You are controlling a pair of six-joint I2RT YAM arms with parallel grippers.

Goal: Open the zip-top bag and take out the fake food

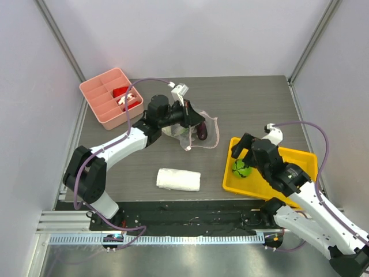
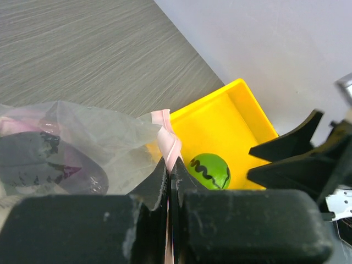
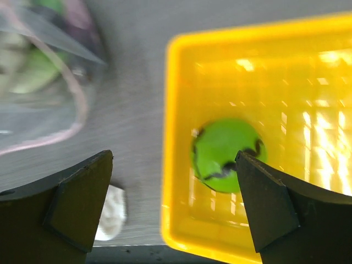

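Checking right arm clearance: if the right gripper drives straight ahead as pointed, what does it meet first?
Most likely the green ball in the yellow tray, lying ahead of the open right gripper, roughly between its fingers. Depth is unclear.

Wide-open right pincer (image 3: 175, 165); green striped ball (image 3: 225, 155) in yellow tray (image 3: 308, 82), just inside right finger (image 3: 275, 209); blurred zip-top bag (image 3: 38, 82) beyond left finger (image 3: 77, 203).
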